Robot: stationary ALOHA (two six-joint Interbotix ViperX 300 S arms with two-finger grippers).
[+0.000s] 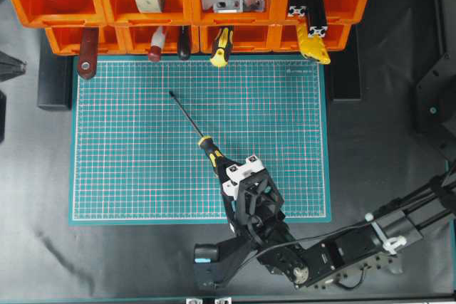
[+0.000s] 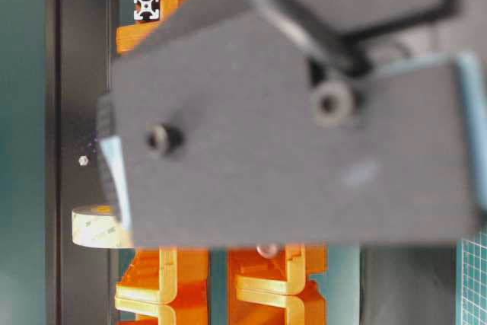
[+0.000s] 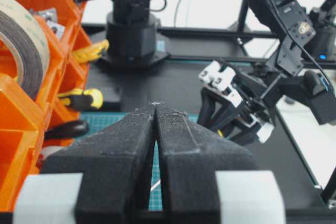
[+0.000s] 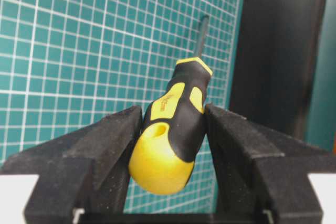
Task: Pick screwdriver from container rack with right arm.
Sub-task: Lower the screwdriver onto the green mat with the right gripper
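We see a green cutting mat (image 1: 142,161) covering the middle of the dark table (image 1: 385,161); along its far edge stands the orange container rack (image 1: 107,30), two tiers of bins with tape rolls, metal brackets and black rails in the upper ones and several tool handles poking out of the lower ones, among them a stubby yellow-and-black handle (image 1: 221,46); the right arm (image 1: 335,250) reaches in from the lower right corner and bends toward the mat's near edge; its claw (image 1: 229,170) is clamped on the handle of the screwdriver (image 1: 187,112), both pads pressing the yellow-and-black grip; the screwdriver is out of the rack, over the middle of the mat, its thin shaft pointing toward the rack; from its own camera, the left claw (image 3: 156,109) has its fingers pressed together, holding nothing.
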